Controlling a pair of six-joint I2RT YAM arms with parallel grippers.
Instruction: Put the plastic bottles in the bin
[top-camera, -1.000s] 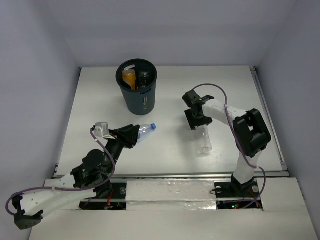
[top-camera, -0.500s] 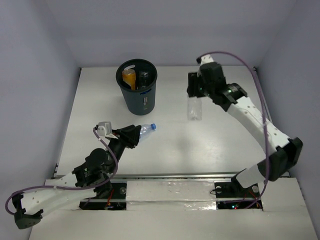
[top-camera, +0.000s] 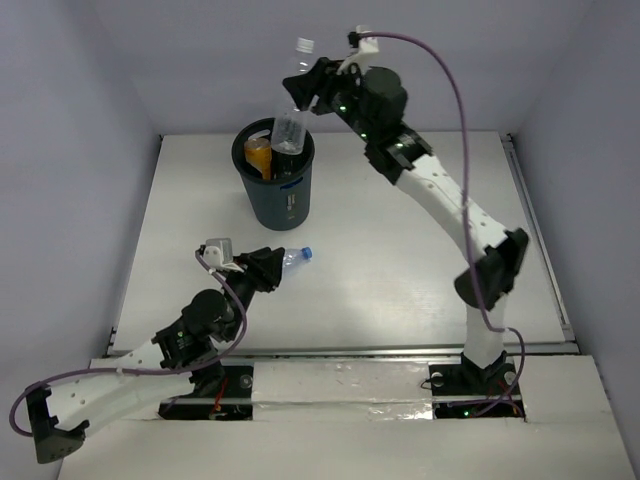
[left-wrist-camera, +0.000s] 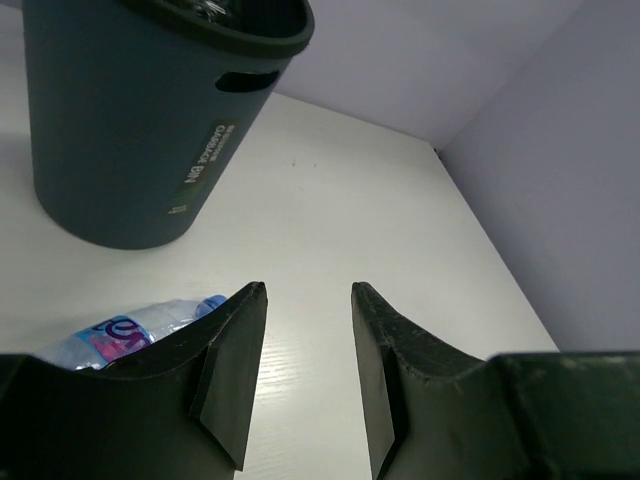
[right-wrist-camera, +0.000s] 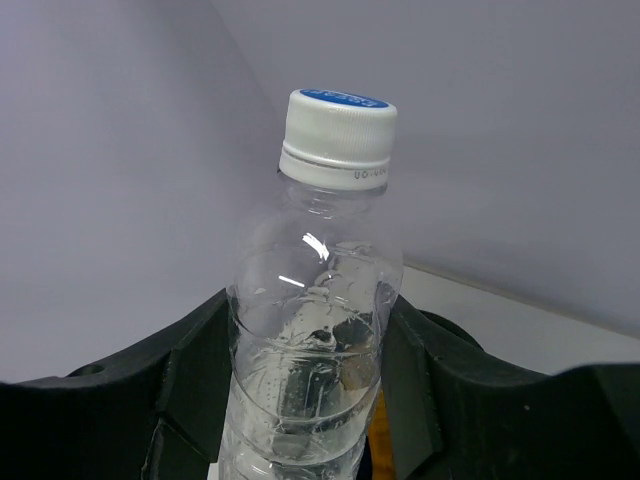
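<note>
You are pinching the clear bottle (right-wrist-camera: 315, 300) by its body in your right gripper (top-camera: 305, 95), long axis upright, cap up, base hanging below the fingers at the bin's (top-camera: 262, 205) mouth. Your left gripper (left-wrist-camera: 300, 340) is holding its jaws spread on nothing, and a blue-capped bottle (left-wrist-camera: 120, 332) is lying just outside its left finger, cap pointing right.

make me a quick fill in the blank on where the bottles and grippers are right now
1. The right gripper holds a clear bottle over the bin, cap pointing ___.
2. The left gripper is ___, with nothing between its fingers.
3. The labelled bottle lying on the table beside the left gripper has a ___ cap.

Missing words: up; open; blue
</note>
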